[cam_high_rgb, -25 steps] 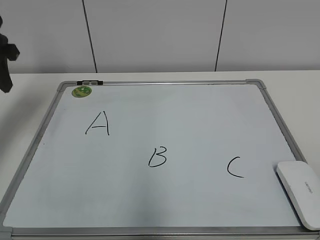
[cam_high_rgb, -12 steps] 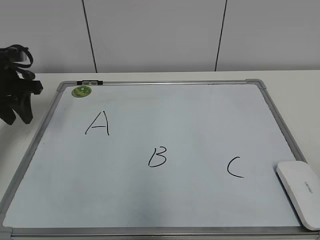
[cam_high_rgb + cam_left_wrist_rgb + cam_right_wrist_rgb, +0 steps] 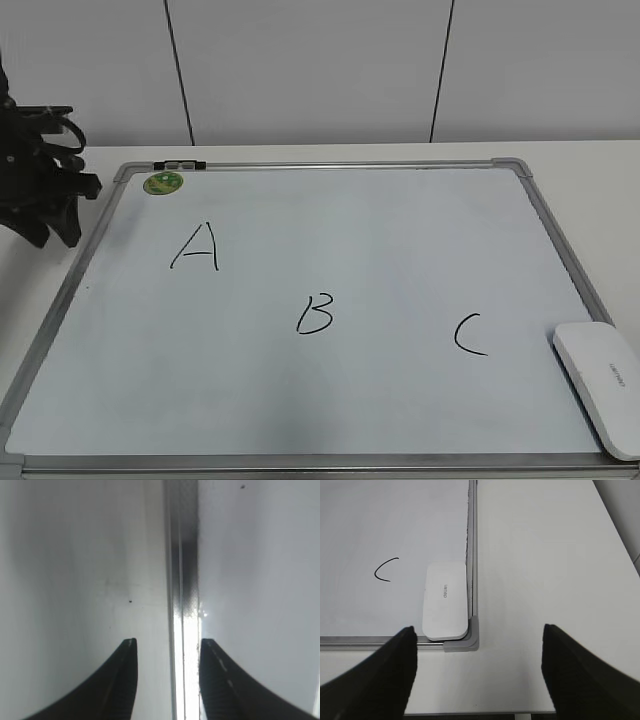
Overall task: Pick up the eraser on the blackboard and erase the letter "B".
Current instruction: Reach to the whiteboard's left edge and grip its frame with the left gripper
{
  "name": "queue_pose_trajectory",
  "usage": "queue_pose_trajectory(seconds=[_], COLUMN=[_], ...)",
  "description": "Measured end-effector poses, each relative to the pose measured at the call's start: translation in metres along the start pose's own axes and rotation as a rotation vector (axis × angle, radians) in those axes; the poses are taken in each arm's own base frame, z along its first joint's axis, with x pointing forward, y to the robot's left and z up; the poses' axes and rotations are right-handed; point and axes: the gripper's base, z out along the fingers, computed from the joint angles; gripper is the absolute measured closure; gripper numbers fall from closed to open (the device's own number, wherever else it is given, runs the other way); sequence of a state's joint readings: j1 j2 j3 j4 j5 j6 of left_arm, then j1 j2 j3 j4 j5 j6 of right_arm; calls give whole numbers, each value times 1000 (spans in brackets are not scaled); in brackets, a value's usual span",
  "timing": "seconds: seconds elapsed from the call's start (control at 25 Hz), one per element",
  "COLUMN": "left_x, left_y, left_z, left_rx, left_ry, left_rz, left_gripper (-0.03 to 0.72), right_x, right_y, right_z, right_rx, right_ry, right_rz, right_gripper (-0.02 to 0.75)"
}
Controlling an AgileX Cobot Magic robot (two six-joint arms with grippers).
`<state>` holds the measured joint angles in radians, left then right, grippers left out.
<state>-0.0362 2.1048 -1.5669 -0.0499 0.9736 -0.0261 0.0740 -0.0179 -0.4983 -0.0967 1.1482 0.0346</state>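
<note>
The blackboard (image 3: 330,420) is a white board in a silver frame, flat on the table. The black letter "B" (image 3: 314,313) is near its middle, between "A" (image 3: 197,247) and "C" (image 3: 470,334). The eraser (image 3: 601,384) lies at the board's near right corner; the right wrist view shows it (image 3: 445,601) against the frame. My left gripper (image 3: 48,228) is open and empty over the board's left frame edge (image 3: 182,580). My right gripper (image 3: 479,632) is open and empty, above the table just short of the eraser. It is out of the exterior view.
A round green magnet (image 3: 163,183) and a small metal clip (image 3: 180,165) sit at the board's far left corner. White table (image 3: 545,570) surrounds the board. A pale wall stands behind.
My left arm has come in from the left edge toward the board's left frame. The board, the letters and the eraser have not moved.
</note>
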Motion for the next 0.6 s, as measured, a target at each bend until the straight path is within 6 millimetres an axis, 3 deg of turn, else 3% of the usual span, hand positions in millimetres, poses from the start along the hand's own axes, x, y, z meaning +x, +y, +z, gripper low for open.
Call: queue_pose_trajectory(seconds=[0.6], left_x=[0], left_y=[2], left_z=[27], left_rx=[-12], left_ry=[36], left_rz=[4], left_gripper=[379], right_x=[0], right_y=[0], right_z=[0], right_rx=[0], right_ry=[0], right_rz=[0], right_gripper=[164])
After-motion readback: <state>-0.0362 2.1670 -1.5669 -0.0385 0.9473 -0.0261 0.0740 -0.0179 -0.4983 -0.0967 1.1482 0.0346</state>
